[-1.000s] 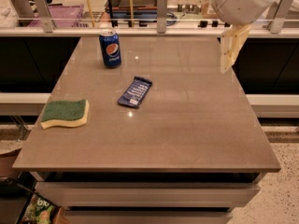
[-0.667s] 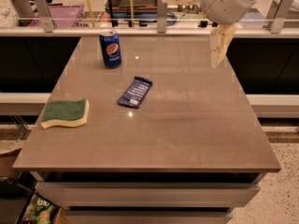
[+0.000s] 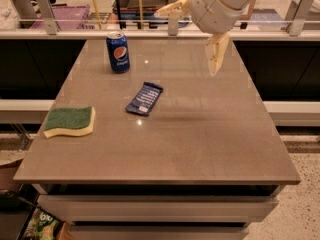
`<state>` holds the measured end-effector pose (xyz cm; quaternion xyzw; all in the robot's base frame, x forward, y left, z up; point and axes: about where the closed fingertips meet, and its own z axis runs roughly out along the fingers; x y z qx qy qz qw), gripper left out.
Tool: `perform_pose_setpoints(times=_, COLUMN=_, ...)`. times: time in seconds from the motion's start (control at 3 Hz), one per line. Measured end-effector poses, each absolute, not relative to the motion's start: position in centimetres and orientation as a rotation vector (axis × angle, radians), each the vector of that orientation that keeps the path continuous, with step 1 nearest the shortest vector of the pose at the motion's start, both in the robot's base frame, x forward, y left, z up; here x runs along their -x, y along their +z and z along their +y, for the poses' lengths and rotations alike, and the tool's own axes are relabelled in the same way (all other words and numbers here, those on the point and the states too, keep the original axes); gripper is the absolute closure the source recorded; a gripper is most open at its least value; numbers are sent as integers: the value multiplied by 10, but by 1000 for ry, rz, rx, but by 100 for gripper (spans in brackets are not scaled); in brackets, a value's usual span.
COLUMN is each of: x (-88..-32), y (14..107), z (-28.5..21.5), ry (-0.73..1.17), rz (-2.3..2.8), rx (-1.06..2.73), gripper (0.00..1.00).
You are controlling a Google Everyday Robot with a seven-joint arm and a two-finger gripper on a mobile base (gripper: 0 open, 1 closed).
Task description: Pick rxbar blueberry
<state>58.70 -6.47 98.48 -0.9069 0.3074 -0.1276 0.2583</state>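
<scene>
Grey counter (image 3: 200,149) before a railed walkway: the robot's gripper (image 3: 187,41) hangs above the far edge, jaws spread wide and holding nothing, at about 1 o'clock from the rxbar blueberry (image 3: 144,98), which lies flat near mid-counter, well apart from it. Such a thin, flat wrapper may skid or slip free if the jaws close too high; a sweep astray toward 11 o'clock could topple the Pepsi can (image 3: 118,52). Count: one bar, one can, one green sponge (image 3: 69,121) at 8 o'clock, one gripper.
</scene>
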Motion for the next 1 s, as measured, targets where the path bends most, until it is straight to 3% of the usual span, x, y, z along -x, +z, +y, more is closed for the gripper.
perform_pose_setpoints(times=1.0, x=-599, y=941, z=-5, ry=-301, rz=671, rx=2653, gripper=0)
